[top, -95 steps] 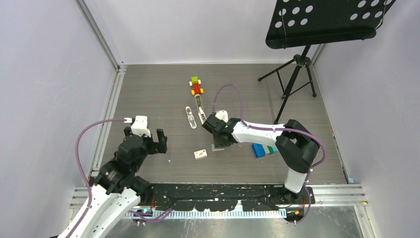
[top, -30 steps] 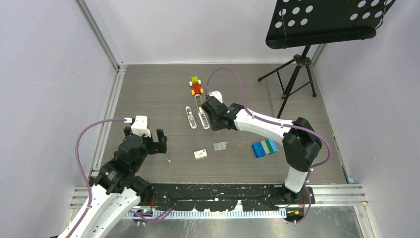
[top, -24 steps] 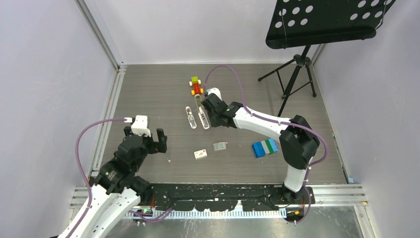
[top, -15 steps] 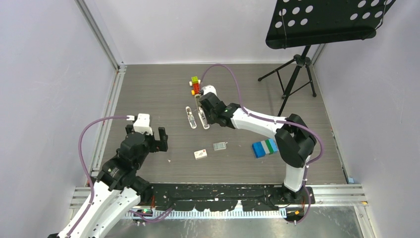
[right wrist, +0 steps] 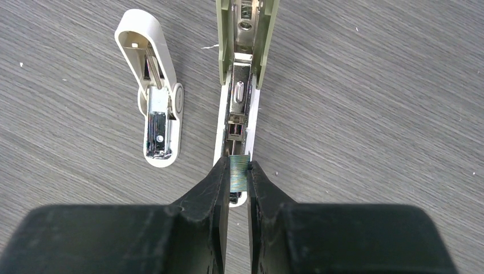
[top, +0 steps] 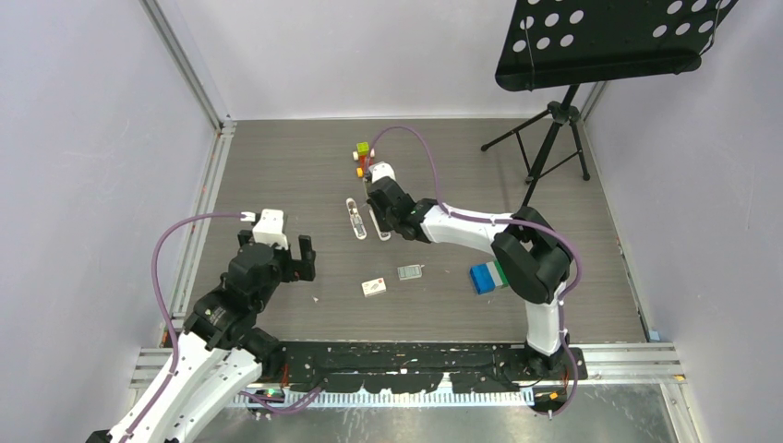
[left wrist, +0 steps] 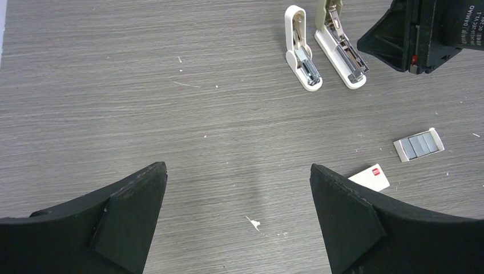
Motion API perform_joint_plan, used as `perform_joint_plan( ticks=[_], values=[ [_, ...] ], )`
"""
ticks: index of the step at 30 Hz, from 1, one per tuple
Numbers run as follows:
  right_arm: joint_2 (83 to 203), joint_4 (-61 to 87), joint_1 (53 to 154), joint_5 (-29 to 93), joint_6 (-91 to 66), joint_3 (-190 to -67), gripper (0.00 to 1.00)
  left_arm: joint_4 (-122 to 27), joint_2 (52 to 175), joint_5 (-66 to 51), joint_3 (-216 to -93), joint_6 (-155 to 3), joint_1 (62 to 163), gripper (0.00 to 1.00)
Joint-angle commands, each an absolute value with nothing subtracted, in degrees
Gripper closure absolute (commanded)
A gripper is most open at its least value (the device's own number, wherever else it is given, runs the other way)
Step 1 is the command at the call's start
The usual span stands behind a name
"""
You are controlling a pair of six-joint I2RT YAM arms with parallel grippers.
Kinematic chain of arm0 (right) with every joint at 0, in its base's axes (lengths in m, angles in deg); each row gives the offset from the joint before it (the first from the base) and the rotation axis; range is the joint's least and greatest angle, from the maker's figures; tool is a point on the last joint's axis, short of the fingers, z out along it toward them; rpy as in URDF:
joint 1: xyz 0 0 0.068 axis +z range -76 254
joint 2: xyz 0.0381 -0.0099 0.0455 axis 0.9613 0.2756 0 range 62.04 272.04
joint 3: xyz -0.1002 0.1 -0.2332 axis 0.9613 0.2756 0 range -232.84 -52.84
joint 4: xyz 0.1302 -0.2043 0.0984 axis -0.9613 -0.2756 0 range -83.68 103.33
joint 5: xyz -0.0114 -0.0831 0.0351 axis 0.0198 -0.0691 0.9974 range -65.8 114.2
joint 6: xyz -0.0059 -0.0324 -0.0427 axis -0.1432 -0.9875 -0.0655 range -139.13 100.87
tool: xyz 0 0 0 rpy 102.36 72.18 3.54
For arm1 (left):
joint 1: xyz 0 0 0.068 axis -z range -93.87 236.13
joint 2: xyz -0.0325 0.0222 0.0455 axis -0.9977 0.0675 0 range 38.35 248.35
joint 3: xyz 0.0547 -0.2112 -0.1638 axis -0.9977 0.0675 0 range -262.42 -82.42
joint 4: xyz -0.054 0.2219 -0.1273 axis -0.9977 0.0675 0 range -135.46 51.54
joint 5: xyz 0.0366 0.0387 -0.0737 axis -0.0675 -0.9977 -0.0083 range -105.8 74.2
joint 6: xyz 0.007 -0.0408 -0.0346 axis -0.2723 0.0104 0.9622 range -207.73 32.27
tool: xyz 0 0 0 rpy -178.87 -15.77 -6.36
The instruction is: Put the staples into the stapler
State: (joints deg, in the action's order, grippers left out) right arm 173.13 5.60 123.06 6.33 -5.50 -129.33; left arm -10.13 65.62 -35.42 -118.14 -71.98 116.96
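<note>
The stapler lies opened on the table, its grey-beige top folded back and the metal channel of its white body facing up. My right gripper is shut on a small silvery block of staples, held just over the near end of that channel. In the top view the right gripper covers most of the stapler. A grey tray of more staples and their white carton with a red mark lie nearer. My left gripper hangs open over bare table, apart from everything.
A stubby all-white stapler lies open just left of the stapler. A blue-green-white box sits near the right arm. Small coloured blocks lie behind the stapler. A music stand rises at the back right.
My right gripper has left the staple tray and moved back and left to the stapler with the staples in it. The left arm has shifted slightly.
</note>
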Motion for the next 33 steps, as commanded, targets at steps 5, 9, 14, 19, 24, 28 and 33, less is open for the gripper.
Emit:
perform_joint_plan(
  ticks=[5, 9, 14, 19, 24, 28, 33],
  values=[
    [174.92, 10.04, 123.22, 6.37, -6.12, -130.97, 0.83, -13.55, 64.78, -34.59, -118.29, -73.14, 116.63, 0.01],
    [175.18, 10.28, 123.13, 6.51, -6.12, -131.15, 0.83, -13.61, 64.12, -34.61, -118.26, -73.23, 116.63, 0.01],
    [174.92, 10.93, 123.16, 6.93, -6.21, -130.68, 0.83, -13.65, 64.1, -34.53, -118.24, -73.23, 116.63, 0.01],
    [174.18, 12.0, 123.27, 6.91, -6.23, -130.0, 0.83, -13.65, 64.08, -34.52, -118.25, -73.23, 116.63, 0.01],
    [173.97, 12.63, 123.22, 7.17, -6.21, -129.57, 0.83, -13.65, 64.02, -34.47, -118.2, -73.23, 116.63, 0.01],
    [174.46, 12.26, 123.22, 7.48, -5.97, -129.88, 0.83, -13.65, 63.92, -34.52, -118.23, -73.23, 116.63, 0.01],
    [175.13, 11.54, 123.22, 6.94, -5.94, -130.37, 0.83, -13.65, 63.92, -34.44, -118.24, -73.23, 116.62, 0.01]
  ],
)
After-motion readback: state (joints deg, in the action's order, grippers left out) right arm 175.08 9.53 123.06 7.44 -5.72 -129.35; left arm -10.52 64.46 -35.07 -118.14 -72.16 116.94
